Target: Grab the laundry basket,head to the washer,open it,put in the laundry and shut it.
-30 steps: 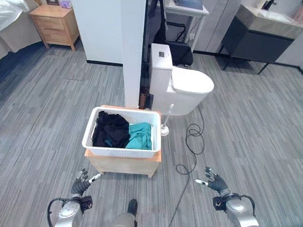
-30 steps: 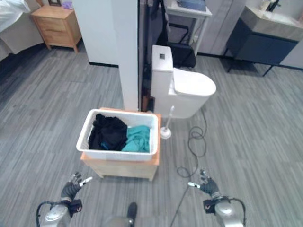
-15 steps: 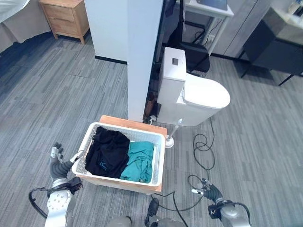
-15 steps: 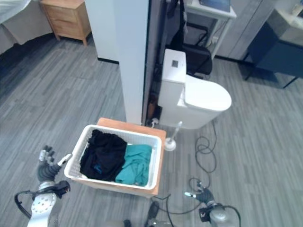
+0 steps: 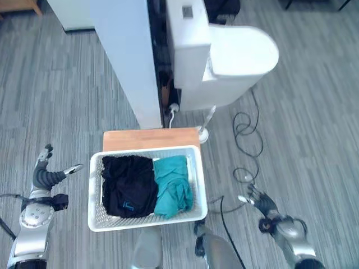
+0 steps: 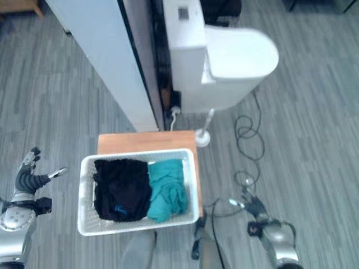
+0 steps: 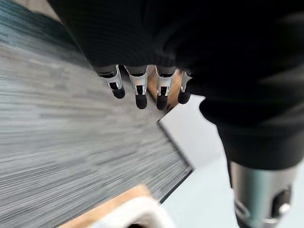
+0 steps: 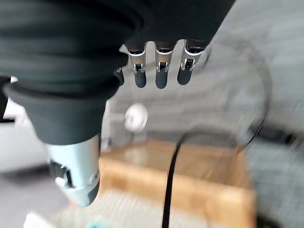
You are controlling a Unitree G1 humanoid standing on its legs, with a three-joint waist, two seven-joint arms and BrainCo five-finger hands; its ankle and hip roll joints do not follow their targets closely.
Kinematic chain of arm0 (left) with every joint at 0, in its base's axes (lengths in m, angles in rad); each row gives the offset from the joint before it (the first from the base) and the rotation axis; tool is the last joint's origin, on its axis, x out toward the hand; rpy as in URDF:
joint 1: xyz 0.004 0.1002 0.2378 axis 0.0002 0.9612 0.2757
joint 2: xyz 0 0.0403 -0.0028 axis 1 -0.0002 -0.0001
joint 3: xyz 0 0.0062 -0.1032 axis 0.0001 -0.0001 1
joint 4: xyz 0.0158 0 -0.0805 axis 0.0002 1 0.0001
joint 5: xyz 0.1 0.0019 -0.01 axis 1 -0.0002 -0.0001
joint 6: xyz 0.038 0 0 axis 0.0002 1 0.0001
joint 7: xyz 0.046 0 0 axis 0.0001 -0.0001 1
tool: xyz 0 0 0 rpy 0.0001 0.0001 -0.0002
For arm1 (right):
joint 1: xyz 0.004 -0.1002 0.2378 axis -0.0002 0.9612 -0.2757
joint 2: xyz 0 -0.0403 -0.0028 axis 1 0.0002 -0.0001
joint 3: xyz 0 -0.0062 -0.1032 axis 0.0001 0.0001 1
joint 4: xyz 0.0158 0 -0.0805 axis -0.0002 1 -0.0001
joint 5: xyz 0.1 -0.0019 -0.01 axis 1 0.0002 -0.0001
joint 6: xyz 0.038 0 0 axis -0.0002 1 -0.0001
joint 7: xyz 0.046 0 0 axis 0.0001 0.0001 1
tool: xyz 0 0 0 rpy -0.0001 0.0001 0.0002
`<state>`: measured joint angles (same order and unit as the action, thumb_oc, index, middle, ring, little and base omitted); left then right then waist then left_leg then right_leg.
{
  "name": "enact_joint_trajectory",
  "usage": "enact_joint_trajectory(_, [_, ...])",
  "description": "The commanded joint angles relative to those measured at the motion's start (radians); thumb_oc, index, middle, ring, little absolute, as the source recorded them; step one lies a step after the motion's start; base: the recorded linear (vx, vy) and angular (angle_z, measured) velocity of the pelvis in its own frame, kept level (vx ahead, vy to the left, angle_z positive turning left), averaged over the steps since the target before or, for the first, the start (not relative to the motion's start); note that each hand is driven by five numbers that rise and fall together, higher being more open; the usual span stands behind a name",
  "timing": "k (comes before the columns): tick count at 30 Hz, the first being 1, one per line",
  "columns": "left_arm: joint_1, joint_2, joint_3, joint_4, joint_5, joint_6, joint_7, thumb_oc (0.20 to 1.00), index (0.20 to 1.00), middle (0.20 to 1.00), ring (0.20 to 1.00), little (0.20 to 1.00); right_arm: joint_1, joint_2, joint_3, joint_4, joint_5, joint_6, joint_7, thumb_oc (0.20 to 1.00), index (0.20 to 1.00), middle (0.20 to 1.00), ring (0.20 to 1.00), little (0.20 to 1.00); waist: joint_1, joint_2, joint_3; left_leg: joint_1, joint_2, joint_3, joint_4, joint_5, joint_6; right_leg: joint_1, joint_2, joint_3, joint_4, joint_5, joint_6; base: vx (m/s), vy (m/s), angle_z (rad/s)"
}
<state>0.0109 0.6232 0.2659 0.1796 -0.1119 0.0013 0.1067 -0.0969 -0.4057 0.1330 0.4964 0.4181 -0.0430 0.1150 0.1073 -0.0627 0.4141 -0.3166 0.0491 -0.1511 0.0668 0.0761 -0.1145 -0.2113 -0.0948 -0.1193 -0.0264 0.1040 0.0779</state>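
Hands low in the head views, one on each side of the basket, neither touching it. Left hand (image 5: 44, 174) just beside the basket's left wall, fingers straight and spread, thumb pointing toward the rim, holding nothing. Right hand (image 5: 259, 200) to the right of the basket and a bit apart from it, over the grey plank floor (image 5: 314, 140), fingers loosely extended, empty too. White laundry basket (image 5: 197, 175) sits between them on a low wooden stand (image 5: 150, 138), the stand's top showing past the basket's far edge. Inside: black clothes (image 5: 128, 185) on the left side, teal garment (image 5: 173, 186) on the right side, touching each other. Beyond the stand, a white toilet brush (image 5: 204, 128) stands on the floor, just beside the stand's far right corner. Farther back, white toilet (image 5: 235, 56), lid down, next to a white wall panel (image 5: 120, 56).
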Motion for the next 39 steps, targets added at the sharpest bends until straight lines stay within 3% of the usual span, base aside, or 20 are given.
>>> enact_joint_trajectory(1, [0.034,0.011,0.030,-0.008,-0.024,-0.016,0.043,1.000,1.000,1.000,1.000,1.000,0.016,-0.033,0.022,-0.027,0.020,-0.011,0.000,1.000,1.000,1.000,1.000,1.000,0.013,-0.018,-0.056,0.002,0.039,0.014,0.003,-0.048,0.022,0.000,-0.033,-0.032,0.064,-0.074,0.036,-0.04,0.031,0.03])
enact_joint_trajectory(3, [0.036,-0.001,0.032,-0.013,-0.041,-0.019,0.050,1.000,1.000,1.000,1.000,1.000,0.011,-0.032,0.029,-0.032,0.016,-0.010,-0.004,1.000,1.000,1.000,1.000,1.000,0.015,-0.021,-0.051,-0.003,0.036,0.015,0.001,-0.047,0.025,-0.006,-0.036,-0.033,0.062,-0.070,0.037,-0.02,0.015,-0.01])
enact_joint_trajectory(5, [0.053,-0.069,0.005,-0.044,-0.130,-0.039,0.046,1.000,1.000,1.000,1.000,1.000,0.005,-0.020,0.041,-0.027,0.006,-0.005,-0.018,1.000,1.000,1.000,1.000,1.000,0.016,-0.027,-0.037,-0.016,0.030,0.018,0.004,-0.043,0.030,-0.017,-0.043,-0.033,0.058,-0.064,0.038,-0.04,0.034,0.00])
enact_joint_trajectory(9, [0.099,-0.181,-0.144,-0.083,-0.533,-0.105,0.014,1.000,1.000,1.000,1.000,1.000,-0.011,-0.020,0.063,-0.026,0.060,0.002,-0.038,1.000,1.000,1.000,1.000,1.000,0.005,-0.013,-0.021,-0.015,0.019,0.019,-0.001,-0.034,0.040,-0.021,-0.046,-0.027,0.058,-0.054,0.036,-0.02,0.041,-0.01])
enact_joint_trajectory(11, [0.120,-0.182,-0.179,-0.101,-0.586,-0.107,0.006,1.000,1.000,1.000,1.000,1.000,-0.015,-0.024,0.067,-0.027,0.073,0.000,-0.039,1.000,1.000,1.000,1.000,1.000,0.001,-0.009,-0.024,-0.020,0.016,0.019,-0.005,-0.025,0.041,-0.026,-0.049,-0.027,0.056,-0.048,0.037,-0.01,0.051,-0.02])
enact_joint_trajectory(12, [0.159,-0.181,-0.262,-0.106,-0.702,-0.101,0.005,1.000,1.000,1.000,1.000,1.000,-0.021,-0.033,0.082,-0.034,0.110,-0.003,-0.047,1.000,1.000,1.000,1.000,1.000,-0.005,0.002,-0.021,-0.017,0.014,0.020,-0.013,-0.018,0.043,-0.029,-0.050,-0.022,0.055,-0.042,0.038,0.01,0.054,-0.03])
enact_joint_trajectory(16, [0.194,-0.135,-0.369,-0.097,-0.742,-0.076,0.014,1.000,1.000,1.000,1.000,1.000,-0.029,-0.067,0.110,-0.055,0.124,-0.016,-0.061,1.000,1.000,1.000,1.000,1.000,-0.016,0.011,-0.015,-0.009,0.014,0.017,-0.027,-0.009,0.044,-0.036,-0.049,-0.019,0.057,-0.038,0.042,0.01,0.024,-0.03])
enact_joint_trajectory(25, [0.151,-0.058,-0.464,-0.042,-0.693,-0.052,0.012,1.000,1.000,1.000,1.000,1.000,-0.023,-0.115,0.148,-0.130,0.157,-0.038,-0.060,1.000,1.000,1.000,1.000,1.000,-0.033,0.008,0.000,0.006,0.021,0.014,-0.054,0.002,0.049,-0.055,-0.043,-0.010,0.062,-0.039,0.045,0.02,0.000,-0.06])
enact_joint_trajectory(31, [0.150,-0.025,-0.457,-0.034,-0.649,-0.046,0.010,1.000,1.000,1.000,1.000,1.000,-0.034,-0.122,0.152,-0.170,0.171,-0.046,-0.058,1.000,1.000,1.000,1.000,1.000,-0.033,0.002,0.008,0.001,0.019,0.016,-0.044,-0.006,0.054,-0.066,-0.042,0.003,0.060,-0.032,0.048,0.00,0.004,-0.02])
enact_joint_trajectory(35, [0.124,-0.016,-0.456,0.001,-0.560,-0.033,0.006,1.000,1.000,1.000,1.000,1.000,-0.043,-0.128,0.161,-0.188,0.167,-0.041,-0.053,1.000,1.000,1.000,1.000,1.000,-0.034,-0.001,0.010,-0.001,0.020,0.021,-0.039,-0.008,0.055,-0.069,-0.043,0.008,0.060,-0.032,0.048,-0.01,0.012,-0.11])
enact_joint_trajectory(39, [0.043,-0.017,-0.427,0.184,-0.293,0.004,-0.013,1.000,1.000,1.000,1.000,1.000,-0.061,-0.130,0.169,-0.242,0.161,-0.027,-0.024,1.000,1.000,1.000,1.000,1.000,-0.040,-0.008,0.008,0.005,0.021,0.031,-0.036,-0.019,0.057,-0.073,-0.044,0.021,0.064,-0.035,0.045,0.00,0.021,-0.13])
